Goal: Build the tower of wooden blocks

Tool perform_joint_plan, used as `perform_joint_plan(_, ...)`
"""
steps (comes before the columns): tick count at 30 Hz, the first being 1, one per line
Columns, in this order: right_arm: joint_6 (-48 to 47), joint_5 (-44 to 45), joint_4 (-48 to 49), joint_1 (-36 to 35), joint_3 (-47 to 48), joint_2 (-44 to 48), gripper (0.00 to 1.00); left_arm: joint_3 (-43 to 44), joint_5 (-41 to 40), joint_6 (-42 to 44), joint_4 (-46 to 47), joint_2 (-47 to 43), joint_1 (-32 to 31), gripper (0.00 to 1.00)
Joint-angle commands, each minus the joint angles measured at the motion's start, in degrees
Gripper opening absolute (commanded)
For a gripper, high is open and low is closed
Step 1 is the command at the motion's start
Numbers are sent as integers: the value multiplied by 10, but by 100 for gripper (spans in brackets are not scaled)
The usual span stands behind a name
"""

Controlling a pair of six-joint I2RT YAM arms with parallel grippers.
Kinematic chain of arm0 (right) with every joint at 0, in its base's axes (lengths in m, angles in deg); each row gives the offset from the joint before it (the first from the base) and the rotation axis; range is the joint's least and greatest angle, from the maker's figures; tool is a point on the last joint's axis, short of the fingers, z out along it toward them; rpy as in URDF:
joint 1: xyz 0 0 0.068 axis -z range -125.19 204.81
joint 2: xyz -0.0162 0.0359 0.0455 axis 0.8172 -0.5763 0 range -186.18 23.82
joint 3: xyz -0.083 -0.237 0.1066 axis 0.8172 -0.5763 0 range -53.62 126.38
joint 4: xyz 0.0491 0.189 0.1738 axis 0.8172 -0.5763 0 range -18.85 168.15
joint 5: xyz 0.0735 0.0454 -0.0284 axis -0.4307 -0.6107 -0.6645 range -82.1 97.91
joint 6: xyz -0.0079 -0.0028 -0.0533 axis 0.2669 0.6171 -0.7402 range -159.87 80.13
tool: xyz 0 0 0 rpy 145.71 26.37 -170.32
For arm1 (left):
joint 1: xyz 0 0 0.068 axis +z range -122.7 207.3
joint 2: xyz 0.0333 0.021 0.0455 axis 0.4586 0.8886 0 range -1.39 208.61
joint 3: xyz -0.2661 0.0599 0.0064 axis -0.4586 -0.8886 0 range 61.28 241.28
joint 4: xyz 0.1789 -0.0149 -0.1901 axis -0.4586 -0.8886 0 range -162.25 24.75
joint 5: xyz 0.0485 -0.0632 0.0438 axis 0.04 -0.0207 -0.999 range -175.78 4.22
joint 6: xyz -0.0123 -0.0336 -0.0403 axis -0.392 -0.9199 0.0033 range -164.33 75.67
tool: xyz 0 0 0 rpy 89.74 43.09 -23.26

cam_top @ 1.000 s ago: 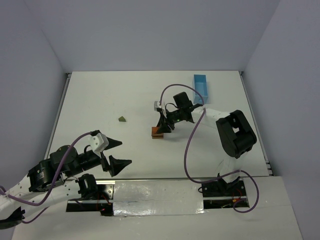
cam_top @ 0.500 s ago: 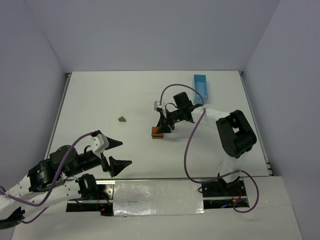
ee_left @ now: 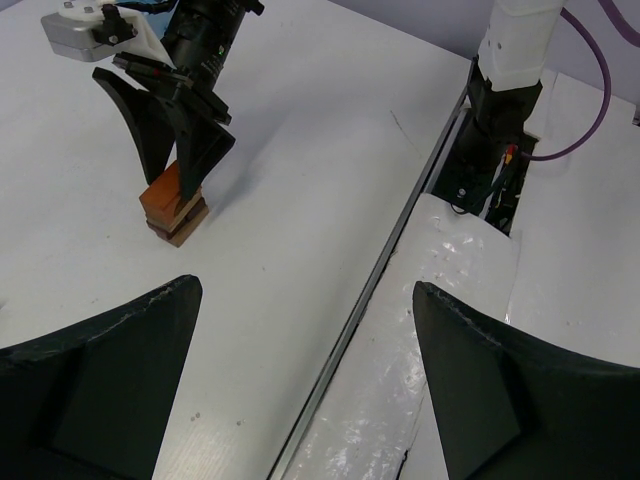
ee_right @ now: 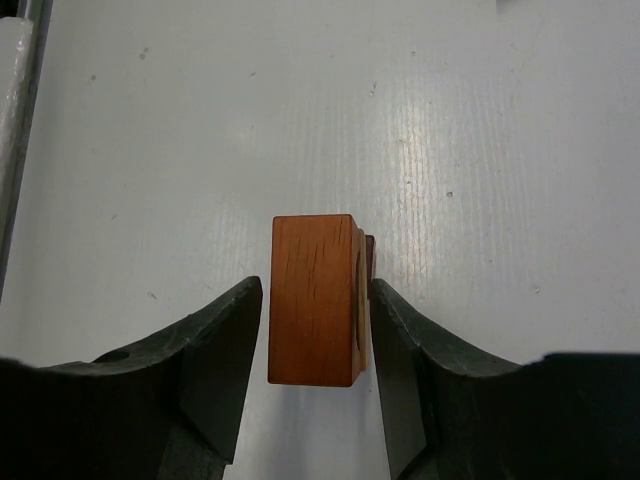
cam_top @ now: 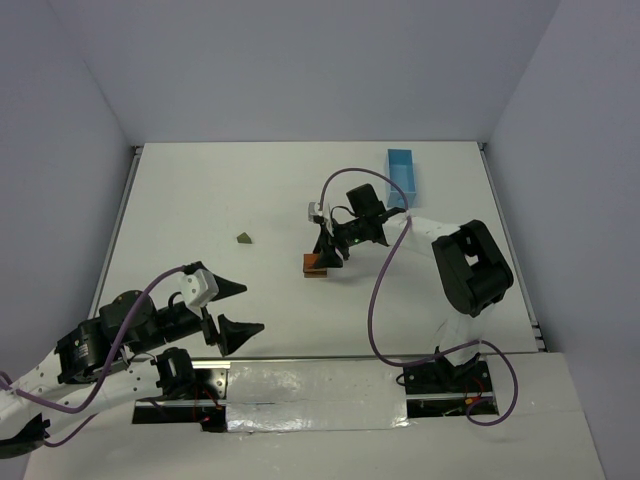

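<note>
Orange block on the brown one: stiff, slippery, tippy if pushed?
Likely rigid: the orange block looks like solid grained wood. Its smooth flat faces may slide on the brown block rather than roll. Low and wide-based, it seems unlikely to tip.

Reddish-orange block stacked flat on darker brown block, mid-counter, olive-green triangle lying well apart

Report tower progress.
Done: an orange block sits on a brown base. In hand: the right end effector straddles the orange block; whether it is gripping is unclear. Left to do: the green triangle lies apart on the table, not stacked. The left end effector is open and holds nothing.
</note>
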Motion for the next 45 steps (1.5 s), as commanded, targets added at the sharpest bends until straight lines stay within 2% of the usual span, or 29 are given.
perform_joint_plan(1, -2, -10, 9, 4, 14, 14, 55, -5, 8, 8, 28, -4, 2, 99)
perform_joint_plan(4, -2, -9, 8, 4, 15, 17, 57, -5, 7, 7, 28, -2, 3, 100)
perform_joint_plan(5, -2, -9, 9, 4, 14, 19, 71, -5, 5, 7, 27, -2, 2, 99)
perform_joint_plan(10, 10, -6, 26, 3, 4, 48, 78, -3, -7, 4, 25, 0, 2, 99)
perform_joint_plan(11, 16, -5, 30, 4, 3, 57, 94, -3, -16, 3, 22, 4, 3, 100)
perform_joint_plan(12, 20, -3, 34, 4, 0, 66, 100, 0, -23, 0, 21, 7, 3, 100)
perform_joint_plan(17, 48, 4, 35, 4, 7, 158, 100, 10, -62, -21, 16, 49, 5, 99)
perform_joint_plan(19, 99, 41, 52, 4, 12, 189, 100, 20, -106, -41, 12, 77, 15, 99)
perform_joint_plan(20, 124, 102, 62, 3, 13, 223, 100, 24, -127, -71, 12, 90, 19, 100)
perform_joint_plan(22, 249, 183, 120, 3, 0, 262, 100, 39, -224, -117, 5, 138, 22, 99)
perform_joint_plan(23, 301, 267, 153, 3, -14, 298, 100, 55, -297, -169, -9, 161, 23, 99)
perform_joint_plan(24, 400, 297, 156, 2, -19, 315, 100, 66, -325, -187, -16, 183, 24, 99)
perform_joint_plan(26, 470, 366, 114, 3, -16, 352, 100, 109, -356, -228, -32, 262, 43, 99)
perform_joint_plan(27, 497, 385, 103, 3, -16, 362, 100, 126, -336, -231, -39, 288, 59, 99)
perform_joint_plan(29, 556, 420, 69, 2, -21, 385, 100, 146, -269, -210, -23, 349, 143, 99)
perform_joint_plan(30, 565, 440, 54, -5, -32, 411, 100, 151, -235, -206, -12, 362, 177, 99)
perform_joint_plan(31, 571, 463, 44, -12, -37, 424, 100, 149, -176, -195, 15, 387, 244, 99)
perform_joint_plan(33, 567, 510, 3, -28, -42, 457, 100, 148, -142, -178, 40, 415, 306, 99)
perform_joint_plan(34, 568, 532, -10, -33, -43, 467, 100, 151, -136, -170, 51, 449, 316, 100)
perform_joint_plan(36, 584, 517, -11, -33, -58, 486, 100, 167, -167, -162, 55, 490, 345, 99)
perform_joint_plan(37, 589, 471, 9, -33, -71, 512, 100, 170, -163, -157, 59, 530, 356, 99)
perform_joint_plan(38, 634, 444, 30, -33, -104, 524, 100, 173, -169, -149, 72, 550, 362, 99)
perform_joint_plan(39, 653, 407, 73, -31, -121, 538, 100, 171, -170, -139, 84, 566, 367, 100)
perform_joint_plan(40, 655, 332, 121, -30, -150, 574, 100, 166, -168, -117, 99, 592, 369, 99)
perform_joint_plan(41, 665, 311, 221, -29, -217, 590, 100, 149, -162, -105, 142, 601, 372, 99)
perform_joint_plan(42, 673, 333, 236, -33, -234, 605, 100, 130, -159, -96, 163, 616, 380, 100)
perform_joint_plan(43, 670, 358, 215, -33, -231, 601, 100, 122, -149, -94, 179, 623, 387, 99)
perform_joint_plan(44, 641, 383, 124, -40, -191, 589, 100, 113, -132, -92, 219, 629, 393, 99)
perform_joint_plan(45, 630, 406, 85, -42, -170, 575, 100, 104, -131, -90, 235, 642, 402, 99)
